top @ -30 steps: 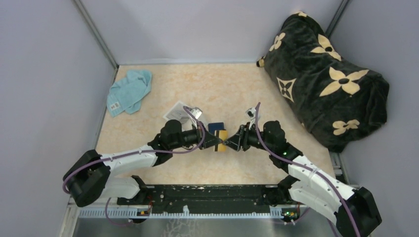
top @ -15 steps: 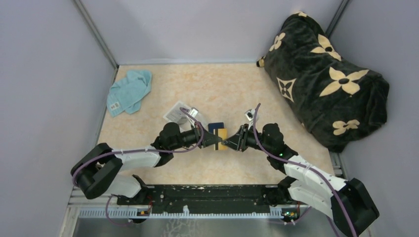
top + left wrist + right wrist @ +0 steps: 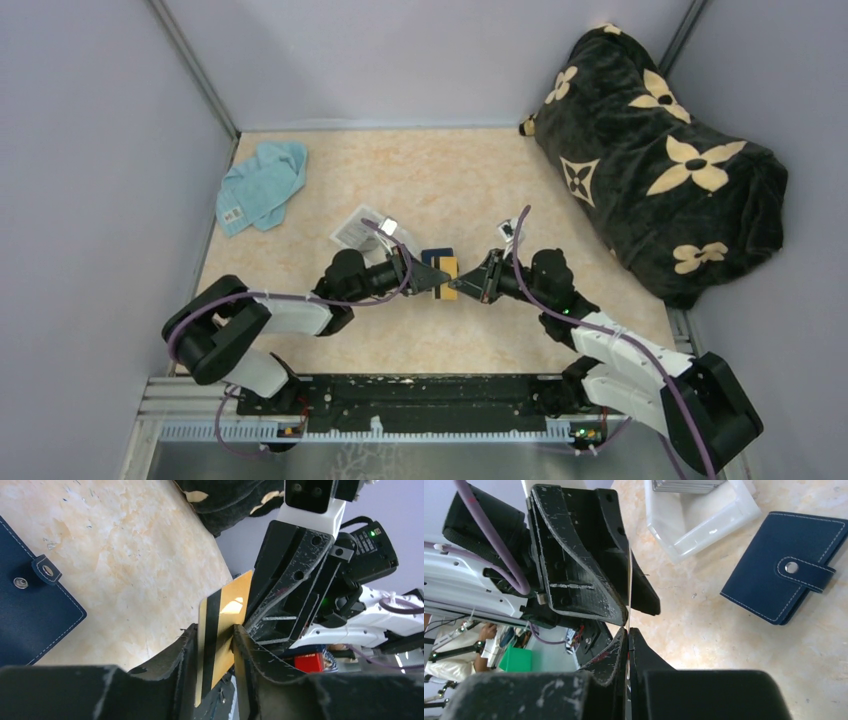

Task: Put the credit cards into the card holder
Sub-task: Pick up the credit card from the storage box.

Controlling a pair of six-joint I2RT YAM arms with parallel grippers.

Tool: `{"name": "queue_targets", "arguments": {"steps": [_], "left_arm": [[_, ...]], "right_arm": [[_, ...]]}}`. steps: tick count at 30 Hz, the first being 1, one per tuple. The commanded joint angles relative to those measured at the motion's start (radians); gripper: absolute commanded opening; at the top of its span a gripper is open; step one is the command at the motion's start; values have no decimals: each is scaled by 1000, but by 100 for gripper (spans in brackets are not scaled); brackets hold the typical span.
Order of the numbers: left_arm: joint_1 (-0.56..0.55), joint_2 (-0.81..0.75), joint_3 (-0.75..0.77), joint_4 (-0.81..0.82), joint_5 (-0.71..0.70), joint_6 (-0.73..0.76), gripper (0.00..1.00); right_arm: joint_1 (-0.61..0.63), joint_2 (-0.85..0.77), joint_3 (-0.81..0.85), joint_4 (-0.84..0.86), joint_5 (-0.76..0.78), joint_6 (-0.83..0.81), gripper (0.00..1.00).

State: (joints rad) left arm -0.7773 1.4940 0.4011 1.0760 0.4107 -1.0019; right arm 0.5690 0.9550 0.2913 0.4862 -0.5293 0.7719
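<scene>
An orange-yellow credit card [image 3: 449, 270] with a black stripe [image 3: 225, 610] hangs well above the table between both grippers. My right gripper [image 3: 628, 632] is shut on it, and the card shows edge-on [image 3: 628, 580] in the right wrist view. My left gripper [image 3: 212, 635] stands open around the card's other end, its fingers [image 3: 574, 570] apart from the faces. The card holder [image 3: 437, 256], a navy wallet snapped closed [image 3: 781, 565], lies flat on the table just beyond the grippers [image 3: 30, 610]. Grey credit cards [image 3: 686, 485] sit in a clear tray.
The clear plastic tray [image 3: 360, 228] lies behind the left gripper, close to the wallet [image 3: 704, 520]. A teal cloth [image 3: 260, 185] is at the back left. A big black bag with cream flowers [image 3: 660, 160] fills the right side. Walls close in the table.
My right gripper has closed on the orange-yellow card. My left gripper, shut on it before, has opened its jaws. The left arm's elbow has swung inward.
</scene>
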Motion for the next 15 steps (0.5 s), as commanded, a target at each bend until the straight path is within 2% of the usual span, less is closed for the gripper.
{"name": "queue_targets", "arguments": {"steps": [1,4,7,11,15], "left_arm": [[-12,-39,9,-54,-98,3,46],[-12,-105,-9,-152,-206,20,65],[-11,-182,-32,-242,-313,31,76],[-10,-270,-34,-434,-455,46,77],[-13,-307,0,-637,-555,67,73]], "right_arm": [[11,4,85,33,-22,-7,0],[11,7,123,-36,-3,-29,0],[11,5,158,-103,22,-54,0],[11,21,227,-256,90,-105,0],[14,77,335,-428,182,-159,0]]}}
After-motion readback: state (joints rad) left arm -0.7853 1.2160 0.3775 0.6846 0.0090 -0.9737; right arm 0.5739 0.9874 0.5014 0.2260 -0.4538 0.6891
